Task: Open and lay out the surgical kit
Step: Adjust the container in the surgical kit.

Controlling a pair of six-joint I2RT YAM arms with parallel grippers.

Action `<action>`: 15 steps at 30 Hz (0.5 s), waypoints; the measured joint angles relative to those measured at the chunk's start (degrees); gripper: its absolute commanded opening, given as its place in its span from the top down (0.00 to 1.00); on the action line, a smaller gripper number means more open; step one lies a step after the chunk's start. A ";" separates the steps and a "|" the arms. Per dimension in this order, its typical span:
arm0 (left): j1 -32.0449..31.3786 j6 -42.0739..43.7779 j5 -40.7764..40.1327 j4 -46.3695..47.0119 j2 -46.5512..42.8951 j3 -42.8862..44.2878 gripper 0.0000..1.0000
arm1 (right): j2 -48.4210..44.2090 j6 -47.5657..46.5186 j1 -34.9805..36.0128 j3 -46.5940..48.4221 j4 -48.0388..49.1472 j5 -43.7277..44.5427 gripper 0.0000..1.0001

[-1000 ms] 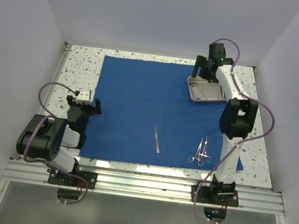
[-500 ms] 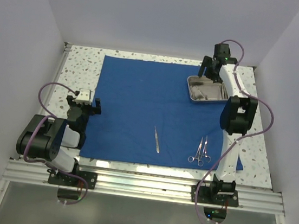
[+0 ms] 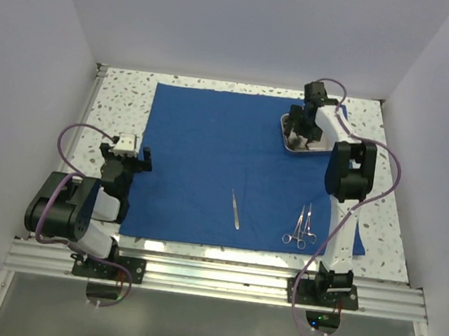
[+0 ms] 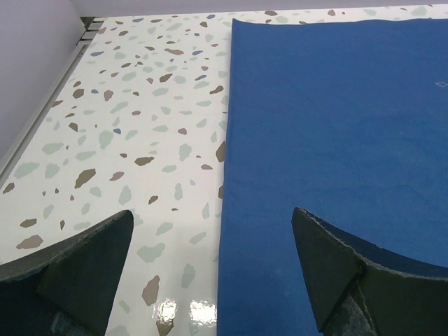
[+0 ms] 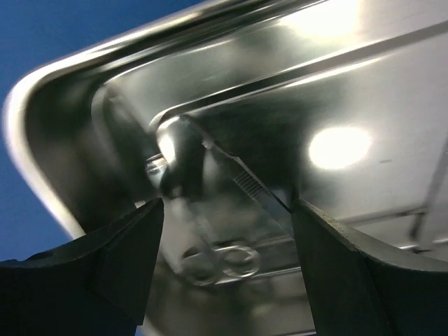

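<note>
Right claw [image 3: 298, 133] lowered into shiny steel tray [image 5: 364, 91], flat blue cloth [image 3: 210, 150]

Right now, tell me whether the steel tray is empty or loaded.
Not empty. The right wrist view shows a ring-handled instrument lying inside the steel tray, near a rounded corner.

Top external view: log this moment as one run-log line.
right gripper: open, inside steel tray over ringed instrument | left gripper: open, over cloth edge | blue cloth: spread | tweezers, forceps: on cloth

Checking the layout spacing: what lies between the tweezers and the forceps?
Only bare cloth, as the top view shows; the tweezers and forceps lie apart.
</note>
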 measured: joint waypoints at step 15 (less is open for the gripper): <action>0.00 0.00 0.00 0.00 0.00 0.00 0.00 | -2.89 -0.79 4.68 -5.16 2.73 -2.32 0.28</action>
